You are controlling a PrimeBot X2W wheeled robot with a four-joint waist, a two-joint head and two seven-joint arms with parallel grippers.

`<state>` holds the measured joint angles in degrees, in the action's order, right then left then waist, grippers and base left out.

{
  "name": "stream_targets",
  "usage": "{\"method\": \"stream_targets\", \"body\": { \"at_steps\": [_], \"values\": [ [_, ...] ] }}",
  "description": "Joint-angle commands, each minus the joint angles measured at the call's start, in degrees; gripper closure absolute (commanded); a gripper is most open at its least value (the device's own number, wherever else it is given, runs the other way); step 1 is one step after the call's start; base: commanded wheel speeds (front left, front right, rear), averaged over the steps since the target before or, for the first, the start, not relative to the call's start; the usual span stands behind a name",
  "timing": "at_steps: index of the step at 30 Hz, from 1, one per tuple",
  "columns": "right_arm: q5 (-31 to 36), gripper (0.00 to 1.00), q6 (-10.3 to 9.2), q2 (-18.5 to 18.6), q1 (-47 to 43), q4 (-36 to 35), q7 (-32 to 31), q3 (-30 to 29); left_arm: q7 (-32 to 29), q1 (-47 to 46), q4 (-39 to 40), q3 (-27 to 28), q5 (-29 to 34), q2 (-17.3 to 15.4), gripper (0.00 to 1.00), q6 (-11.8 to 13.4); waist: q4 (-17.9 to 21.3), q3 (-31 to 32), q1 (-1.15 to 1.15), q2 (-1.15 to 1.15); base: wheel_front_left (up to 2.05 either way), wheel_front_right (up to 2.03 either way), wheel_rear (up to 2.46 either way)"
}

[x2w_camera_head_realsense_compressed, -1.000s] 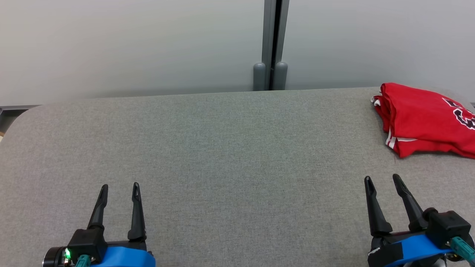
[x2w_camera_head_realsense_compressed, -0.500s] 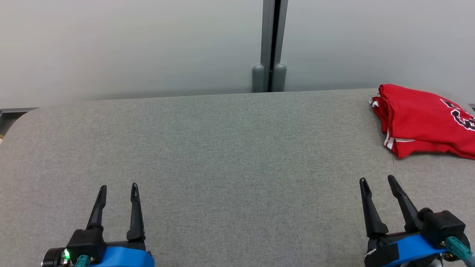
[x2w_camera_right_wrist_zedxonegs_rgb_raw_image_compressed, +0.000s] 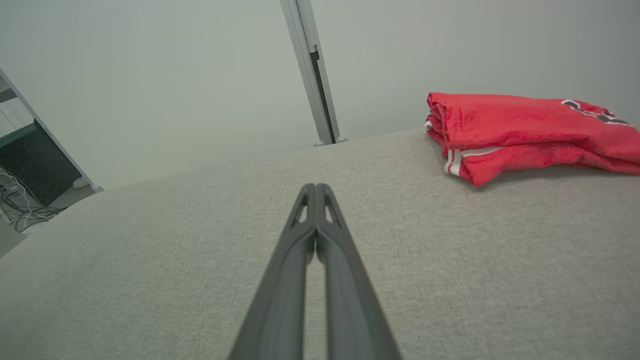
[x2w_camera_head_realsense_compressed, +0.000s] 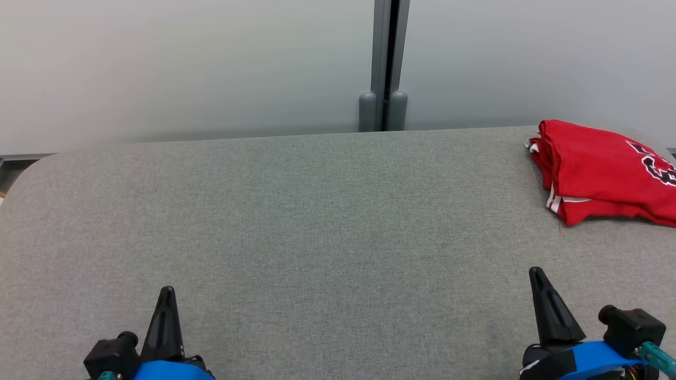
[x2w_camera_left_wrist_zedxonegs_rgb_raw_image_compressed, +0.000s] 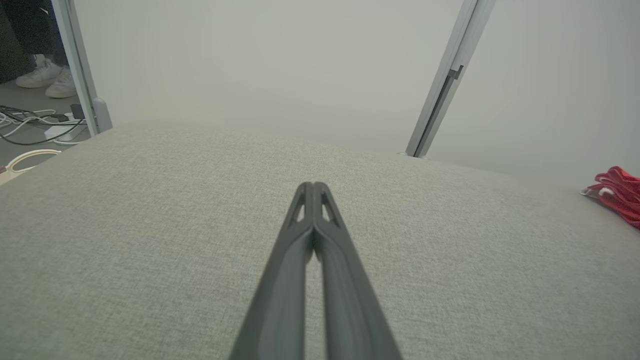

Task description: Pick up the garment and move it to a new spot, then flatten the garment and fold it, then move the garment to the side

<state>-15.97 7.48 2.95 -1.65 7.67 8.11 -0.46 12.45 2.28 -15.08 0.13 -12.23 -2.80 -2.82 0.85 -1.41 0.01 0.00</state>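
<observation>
The garment is red with white trim and a dark print, lying folded at the far right of the grey padded table. The right wrist view has the garment at the upper right, and its edge peeks in at the right of the left wrist view. My left gripper hovers at the near left, shut and empty, fingers pressed together. Over the near right, well short of the garment, my right gripper is shut on nothing.
A pale partition wall with a grey post stands behind the table. In the left wrist view, cables lie on the floor and a person's white shoes stand beyond the table's left end.
Both grippers have closed from open to shut. The garment has not moved.
</observation>
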Motion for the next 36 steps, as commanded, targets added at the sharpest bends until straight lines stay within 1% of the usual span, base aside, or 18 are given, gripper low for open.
{"method": "stream_targets", "body": {
  "at_steps": [1, 15, 16, 36],
  "values": [
    [-3.0, 1.0, 0.0, 0.3, 1.0, -0.6, -0.4, -0.2, -0.5, -1.7, 0.9, 0.5, -2.9, -0.2, 1.0, -0.3, 0.0, 0.0, 0.0, 0.0, 0.0, 0.0, 0.0],
    [-17.5, 1.0, 0.0, 0.8, 2.5, 0.7, -2.6, -0.7, -3.8, -2.9, 1.3, 1.4, -17.7, -0.2, 1.0, -1.1, -0.1, 0.2, 0.0, 0.0, 0.0, 0.0, 0.0],
    [-19.4, 1.0, 0.0, 0.8, 2.7, 0.9, -2.9, -0.8, -4.2, -3.1, 1.3, 1.5, -19.6, -0.2, 1.0, -1.2, -0.1, 0.2, 0.0, 0.0, 0.0, 0.0, 0.0],
    [-35.9, 1.0, 0.01, 1.1, 4.3, 2.3, -5.7, -1.6, -8.4, -4.8, 1.3, 2.9, -36.6, -0.2, 1.0, -2.3, -0.3, 0.4, 0.0, 0.0, 0.0, 0.0, 0.0]
  ]
}}
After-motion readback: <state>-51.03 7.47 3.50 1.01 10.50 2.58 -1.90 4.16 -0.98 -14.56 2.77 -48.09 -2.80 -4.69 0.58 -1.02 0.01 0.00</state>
